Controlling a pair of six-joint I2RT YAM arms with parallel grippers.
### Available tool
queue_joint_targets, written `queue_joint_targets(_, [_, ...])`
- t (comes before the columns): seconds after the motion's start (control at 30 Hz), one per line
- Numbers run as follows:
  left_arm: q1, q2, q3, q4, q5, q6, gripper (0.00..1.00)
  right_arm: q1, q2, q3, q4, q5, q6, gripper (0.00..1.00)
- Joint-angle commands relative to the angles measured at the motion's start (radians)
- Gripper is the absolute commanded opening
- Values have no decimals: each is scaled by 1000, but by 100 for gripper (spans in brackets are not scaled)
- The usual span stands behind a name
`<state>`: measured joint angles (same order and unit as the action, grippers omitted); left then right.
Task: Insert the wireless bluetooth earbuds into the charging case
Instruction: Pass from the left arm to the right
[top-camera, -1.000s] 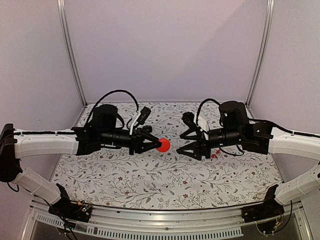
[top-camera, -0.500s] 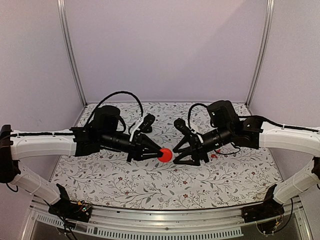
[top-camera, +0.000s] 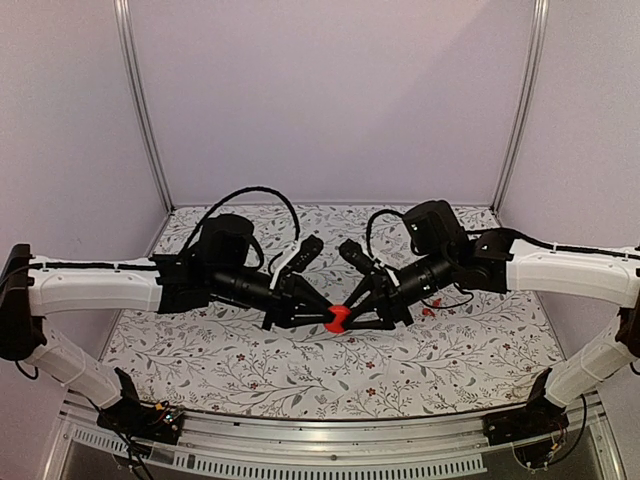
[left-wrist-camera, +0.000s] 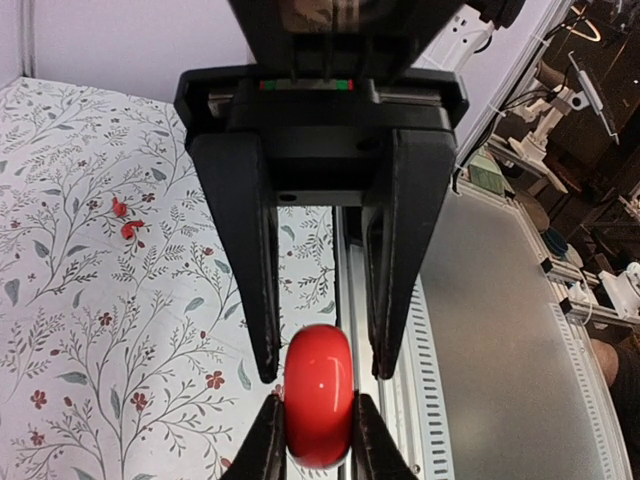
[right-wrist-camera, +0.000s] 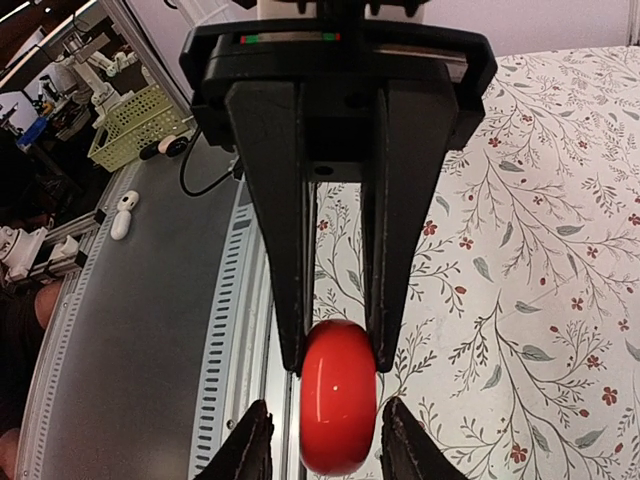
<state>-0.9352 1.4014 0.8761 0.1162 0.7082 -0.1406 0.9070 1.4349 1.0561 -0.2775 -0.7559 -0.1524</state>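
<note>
Earbuds lie on the desk at about 3 o'clock from the red charging case. The left jaws clench the case edgewise in mid-air. The right jaws, nearer the buds, straddle it released, with gaps either side.

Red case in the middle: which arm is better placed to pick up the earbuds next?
Probably the right. The left gripper is clamped on the red case, so it is busy. The right gripper only brackets the case, jaws apart, and the earbuds lie on the table beside its arm.
</note>
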Motion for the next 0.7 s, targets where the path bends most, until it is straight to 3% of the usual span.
queue_joint_targets(0.0, [-20,18,36,-13,-10,19,0,-2,25,38,-16,-37,-7,34])
queue_joint_targets(0.43, [-19,18,44,-29,-32,20,1,8,32,35,-39,-42,-31,15])
queue_joint_targets(0.67, [0,-6,40,-42,-138,12,16,7,17,33,-26,-64,-33,4])
